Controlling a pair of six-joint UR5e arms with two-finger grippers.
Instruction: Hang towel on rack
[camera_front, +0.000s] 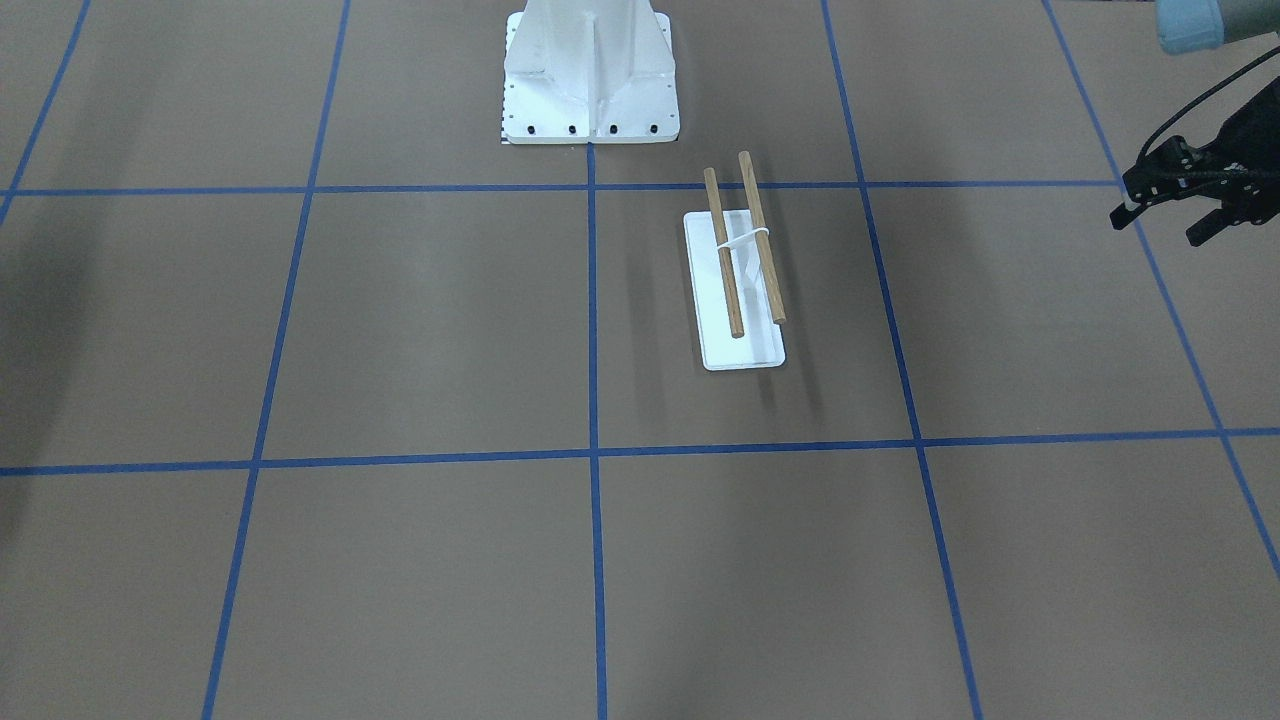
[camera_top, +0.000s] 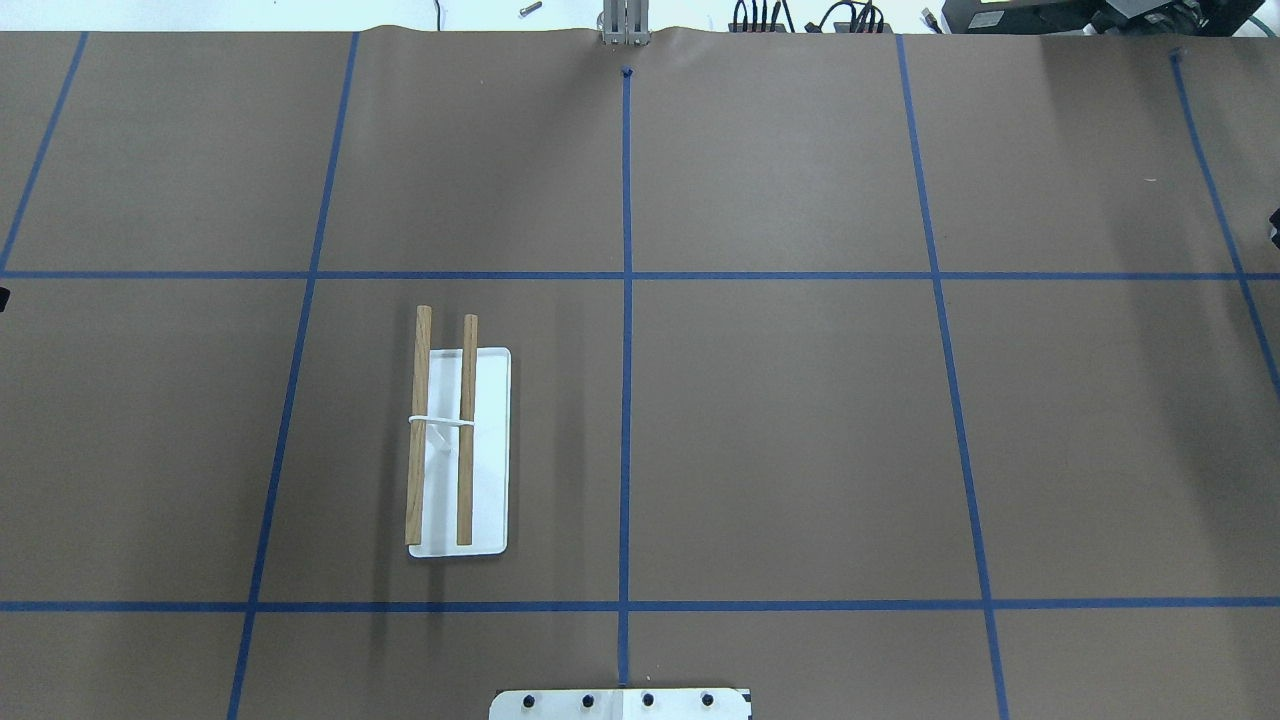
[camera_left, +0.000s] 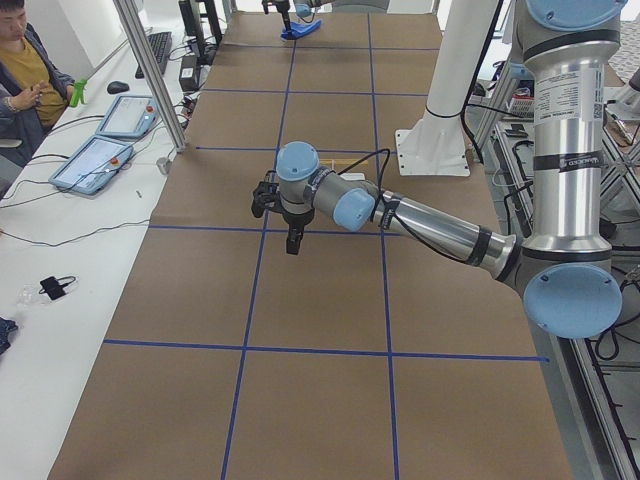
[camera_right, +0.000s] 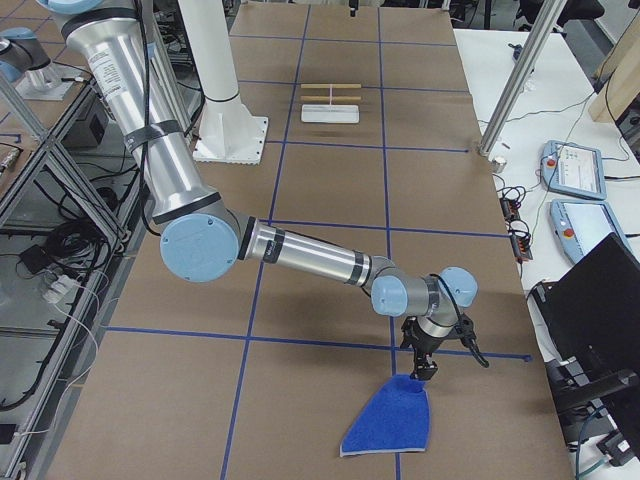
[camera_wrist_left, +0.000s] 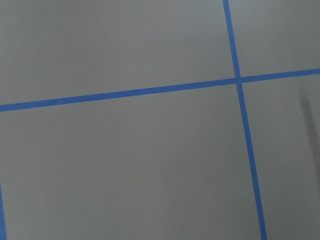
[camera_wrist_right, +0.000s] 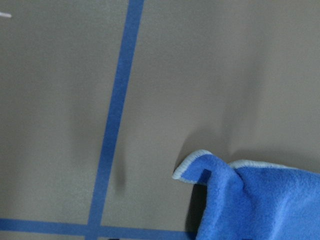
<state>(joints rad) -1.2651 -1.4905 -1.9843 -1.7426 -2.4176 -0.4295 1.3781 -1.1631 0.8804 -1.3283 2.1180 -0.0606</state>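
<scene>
The rack (camera_front: 745, 345) stands on the brown table, two wooden dowels over a flat white base; it also shows in the overhead view (camera_top: 490, 450) and far off in the right exterior view (camera_right: 330, 115). The bright blue towel (camera_right: 385, 425) lies at the table's end on the robot's right, one corner raised toward my right gripper (camera_right: 420, 375). The right wrist view shows that pale-edged corner (camera_wrist_right: 260, 200) curled up off the table. The right gripper is open, though I cannot tell whether it is moving. My left gripper (camera_front: 1157, 228) (camera_left: 292, 240) hovers empty and open above the table, left of the rack.
The white bolted pedestal (camera_front: 590, 80) stands at the robot's side of the table, also in the overhead view (camera_top: 620, 705). Blue tape lines grid the table. An operator (camera_left: 20, 70) sits at a side table with tablets (camera_left: 90, 165).
</scene>
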